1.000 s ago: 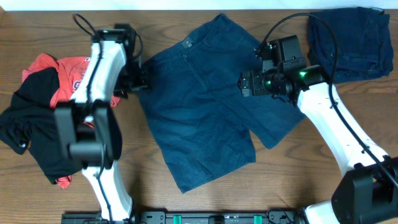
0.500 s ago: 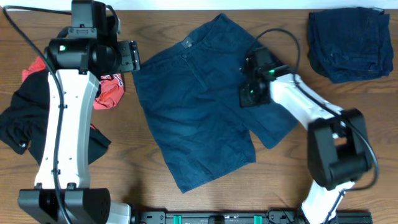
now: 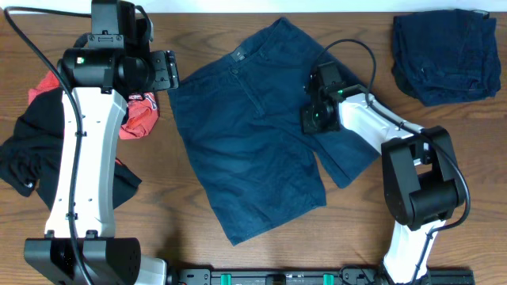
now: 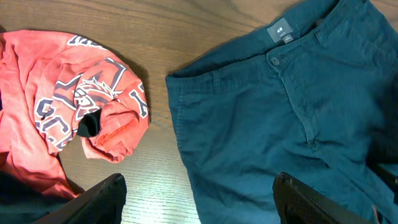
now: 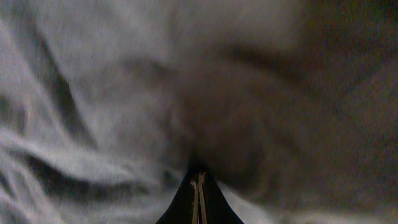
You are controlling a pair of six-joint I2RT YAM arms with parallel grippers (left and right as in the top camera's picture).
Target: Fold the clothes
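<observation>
Wide dark blue denim shorts lie flat mid-table, waistband and button toward the far edge. My right gripper is down on the shorts' right leg near the crotch. In the right wrist view it is shut, with the cloth creasing toward its tips. My left gripper hovers open above the shorts' left waist corner. In the left wrist view it straddles the shorts' edge and bare wood, with nothing between its fingers. The red white-lettered T-shirt lies crumpled to the left.
A black garment lies heaped with the red T-shirt at the table's left, partly under my left arm. Folded navy denim sits at the far right corner. Bare wood shows along the front edge.
The right gripper came down and left onto the shorts and shut. The left arm rose from the shorts' left edge and its gripper now hangs higher, open.
</observation>
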